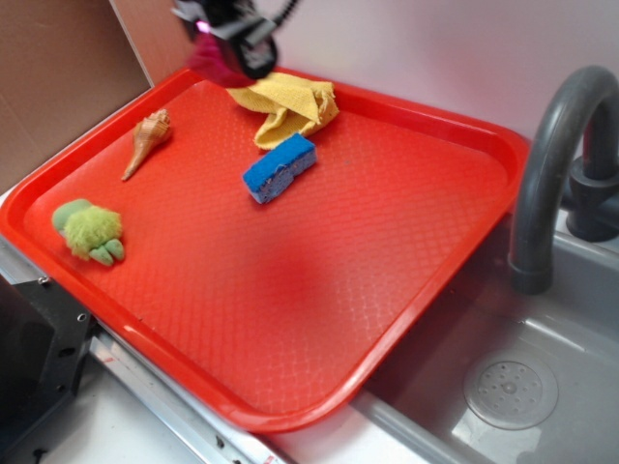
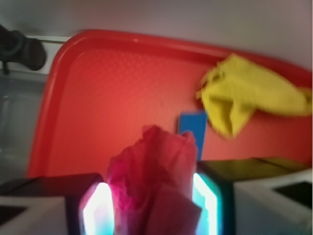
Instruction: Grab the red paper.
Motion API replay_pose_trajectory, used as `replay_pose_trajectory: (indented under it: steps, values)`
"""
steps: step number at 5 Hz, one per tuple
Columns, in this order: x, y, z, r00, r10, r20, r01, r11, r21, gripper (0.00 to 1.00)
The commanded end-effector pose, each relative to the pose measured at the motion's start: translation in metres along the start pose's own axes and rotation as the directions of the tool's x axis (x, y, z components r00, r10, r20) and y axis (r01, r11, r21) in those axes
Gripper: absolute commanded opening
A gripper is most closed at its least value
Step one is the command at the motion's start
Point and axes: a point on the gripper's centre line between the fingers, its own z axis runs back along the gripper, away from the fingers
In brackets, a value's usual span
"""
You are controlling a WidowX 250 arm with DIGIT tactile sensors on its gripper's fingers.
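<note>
Crumpled red paper (image 2: 154, 171) sits clamped in the pincer (image 2: 152, 203), lifted off the tray (image 2: 54, 98) near a yellow cloth (image 2: 244, 95)

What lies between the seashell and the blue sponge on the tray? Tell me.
Nothing: in the exterior view, only bare red tray floor separates the seashell from the blue sponge.
</note>
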Motion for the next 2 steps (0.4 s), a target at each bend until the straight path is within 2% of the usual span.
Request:
replay_pose_trajectory:
  steps: [1,2]
  values:
    - [-0.0247,-0.0137,0.0214,0.986,0.164,-0.007,-0.164,0.985,-0.061,0.00]
    - [-0.0281,-0.0069,0.0268,0.993,0.076,-0.089,-0.083,0.993,-0.079,0.00]
